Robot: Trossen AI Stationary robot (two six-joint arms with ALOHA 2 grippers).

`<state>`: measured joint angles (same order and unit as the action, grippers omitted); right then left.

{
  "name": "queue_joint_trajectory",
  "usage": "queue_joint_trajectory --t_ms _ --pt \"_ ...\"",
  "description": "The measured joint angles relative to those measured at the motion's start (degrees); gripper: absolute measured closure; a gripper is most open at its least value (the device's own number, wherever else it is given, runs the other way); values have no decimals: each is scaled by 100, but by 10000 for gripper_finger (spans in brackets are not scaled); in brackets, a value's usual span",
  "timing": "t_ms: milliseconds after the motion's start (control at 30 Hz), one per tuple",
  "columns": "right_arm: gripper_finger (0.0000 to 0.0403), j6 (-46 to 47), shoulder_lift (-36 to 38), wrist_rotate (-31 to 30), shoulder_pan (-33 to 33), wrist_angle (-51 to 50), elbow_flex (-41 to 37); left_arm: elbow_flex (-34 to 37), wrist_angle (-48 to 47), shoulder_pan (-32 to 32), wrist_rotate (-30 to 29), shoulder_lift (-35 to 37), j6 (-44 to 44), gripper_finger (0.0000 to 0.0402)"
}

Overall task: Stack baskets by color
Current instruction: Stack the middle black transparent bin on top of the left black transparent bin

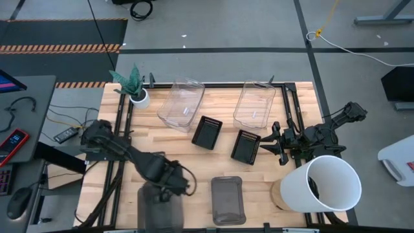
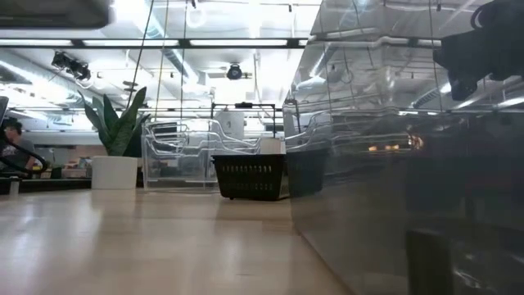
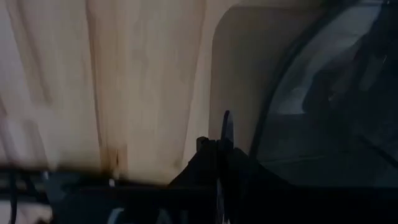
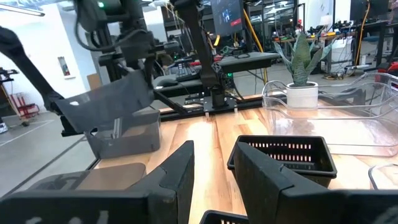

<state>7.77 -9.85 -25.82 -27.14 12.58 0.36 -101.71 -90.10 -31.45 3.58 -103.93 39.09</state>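
My left gripper [image 1: 172, 183] stands near the table's front left, shut on a smoky grey basket [image 4: 106, 106] that hangs tilted above a second smoky grey basket [image 4: 124, 138] resting on the wood. A third smoky basket [image 1: 228, 199] lies flat near the front middle. Two black slotted baskets [image 1: 207, 132] [image 1: 246, 147] sit mid-table. Two clear baskets [image 1: 181, 102] [image 1: 254, 103] sit at the back. My right gripper [image 4: 212, 152] waits open at the right, level, with nothing between its fingers; the nearer black basket [image 4: 283, 155] sits just in front of it. My left gripper pinches the thin upper rim [image 3: 226, 124] of the smoky basket's wall between its two shut fingers, coming from above and pointing down. The basket is lifted clear of the table and hangs tilted, one end lower, over the other smoky basket.
A big white bucket [image 1: 326, 184] stands upright at the front right, beside my right arm. A small white plant pot [image 1: 138, 97] stands at the back left. The third smoky basket lies between the black baskets and the front edge.
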Motion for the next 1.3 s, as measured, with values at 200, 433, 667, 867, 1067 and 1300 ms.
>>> queue_joint_trajectory --t_ms 200,433,667,867,1067,1300 --pt "283 0 0 -2 -2 2 -2 763 4 -384 57 509 624 397" --pt "283 0 0 -2 -2 1 -1 1026 116 -676 295 477 828 397" --pt "283 0 0 -2 -2 4 -2 1347 792 -654 368 460 833 397" --pt "283 0 0 -1 -1 26 0 1758 1026 -628 687 460 828 397" --pt "283 0 0 -2 -2 24 -1 2128 1160 -563 790 460 704 397" --pt "283 0 0 0 -2 24 0 2575 1374 -270 550 460 377 397"
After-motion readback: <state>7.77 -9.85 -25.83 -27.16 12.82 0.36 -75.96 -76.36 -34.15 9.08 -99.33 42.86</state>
